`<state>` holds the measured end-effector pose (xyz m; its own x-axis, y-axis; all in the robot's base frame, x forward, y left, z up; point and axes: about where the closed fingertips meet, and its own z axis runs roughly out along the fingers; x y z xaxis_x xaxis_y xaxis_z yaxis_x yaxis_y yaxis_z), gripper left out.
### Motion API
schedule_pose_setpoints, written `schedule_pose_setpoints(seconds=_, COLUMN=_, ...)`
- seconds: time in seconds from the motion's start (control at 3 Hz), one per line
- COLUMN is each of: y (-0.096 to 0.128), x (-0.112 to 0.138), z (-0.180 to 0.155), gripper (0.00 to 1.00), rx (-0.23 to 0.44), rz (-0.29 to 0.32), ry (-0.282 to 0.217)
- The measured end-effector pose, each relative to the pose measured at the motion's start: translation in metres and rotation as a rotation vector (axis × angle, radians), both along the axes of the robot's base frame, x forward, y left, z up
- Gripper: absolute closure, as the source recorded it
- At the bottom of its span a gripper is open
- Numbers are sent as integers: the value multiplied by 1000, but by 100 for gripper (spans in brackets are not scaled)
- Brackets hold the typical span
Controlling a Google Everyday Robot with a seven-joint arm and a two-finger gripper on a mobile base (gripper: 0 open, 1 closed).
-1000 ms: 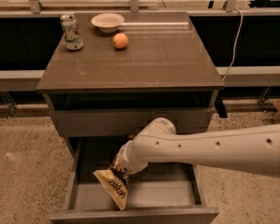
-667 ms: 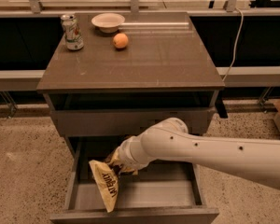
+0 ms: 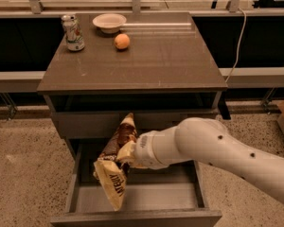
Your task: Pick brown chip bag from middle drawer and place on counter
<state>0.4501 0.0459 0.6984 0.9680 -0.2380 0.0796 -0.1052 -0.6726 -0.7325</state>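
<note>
The brown chip bag (image 3: 116,161), dark brown and tan-yellow, hangs tilted in the air above the open middle drawer (image 3: 135,200), its top reaching the drawer front above. My gripper (image 3: 127,153) comes in from the right on the white arm (image 3: 217,150) and is shut on the bag's middle. The bag is clear of the drawer's grey floor. The counter (image 3: 146,60) lies above, glossy grey-brown, higher than the bag.
On the counter's left half stand a soda can (image 3: 73,32), a white bowl (image 3: 109,22) and an orange fruit (image 3: 122,41). A shallower drawer (image 3: 132,122) sits just above the open one. Speckled floor lies on both sides.
The bag has risen from the drawer floor, held in my gripper. It has swung more upright, with its upper end now up at the cabinet front.
</note>
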Motion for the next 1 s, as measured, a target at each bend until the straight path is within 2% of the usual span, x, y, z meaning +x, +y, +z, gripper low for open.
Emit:
schedule_pose_setpoints(seconds=0.33, y=-80, x=9, z=46, gripper=100, rx=1, rz=-62, ry=-76)
schedule_pose_setpoints(seconds=0.67, y=-172, x=25, z=75, gripper=100, rx=-4, rz=-118, ry=-75)
schedule_pose_setpoints(seconds=1.0, y=-192, x=48, z=109, gripper=100, rx=-39, rz=-64, ry=-55)
